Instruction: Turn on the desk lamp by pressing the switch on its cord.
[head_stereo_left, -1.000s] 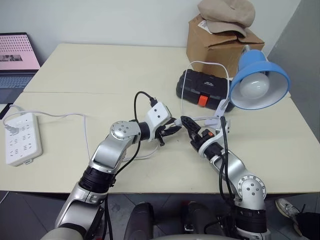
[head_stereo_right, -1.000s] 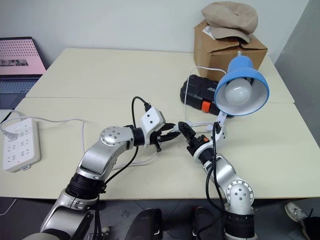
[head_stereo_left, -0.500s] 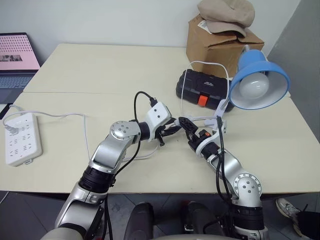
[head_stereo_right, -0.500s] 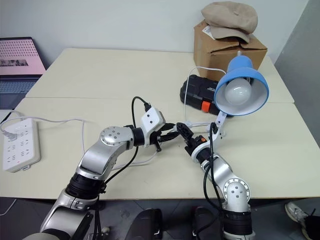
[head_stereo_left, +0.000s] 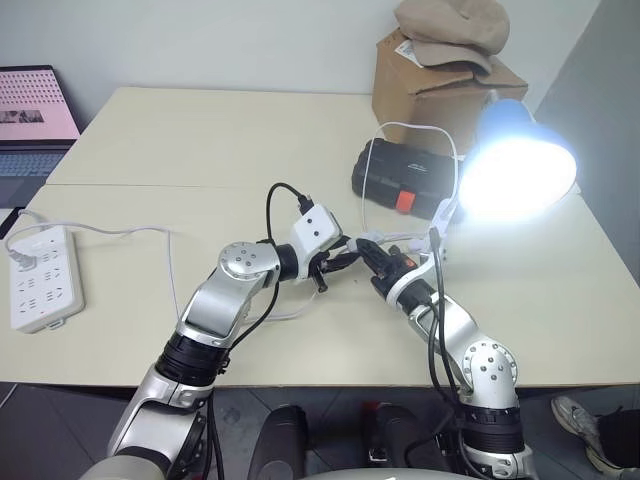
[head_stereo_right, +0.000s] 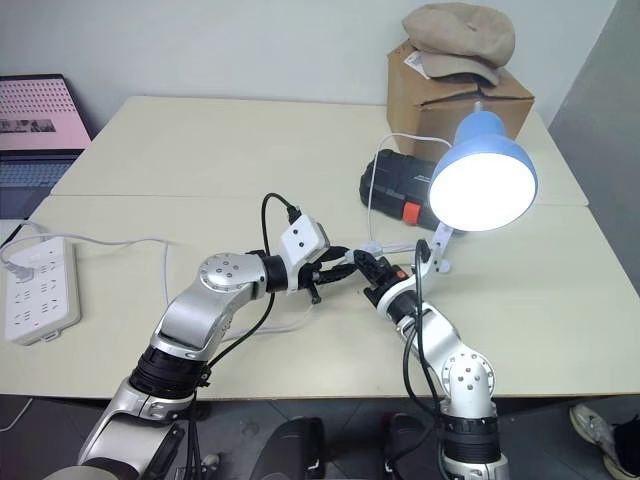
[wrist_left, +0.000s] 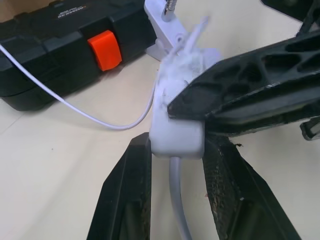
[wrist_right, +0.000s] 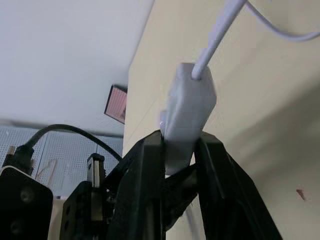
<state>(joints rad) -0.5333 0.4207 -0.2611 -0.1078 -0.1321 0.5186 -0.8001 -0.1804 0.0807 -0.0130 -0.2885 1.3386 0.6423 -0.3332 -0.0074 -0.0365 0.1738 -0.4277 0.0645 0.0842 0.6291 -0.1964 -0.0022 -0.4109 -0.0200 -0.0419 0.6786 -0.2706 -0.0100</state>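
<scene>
Both grippers clamped the switch: the left gripper from its sides, the right gripper across it. The wrist views showed this; in the head views the switch was hard to make out. Beyond the switch, the cord curved past a black case toward the lit desk lamp.

The cream worktop carries a power strip, black case, cardboard box and lit lamp

Glossy blue lamp shade, white plastic switch, cardboard box, matt table.
</scene>
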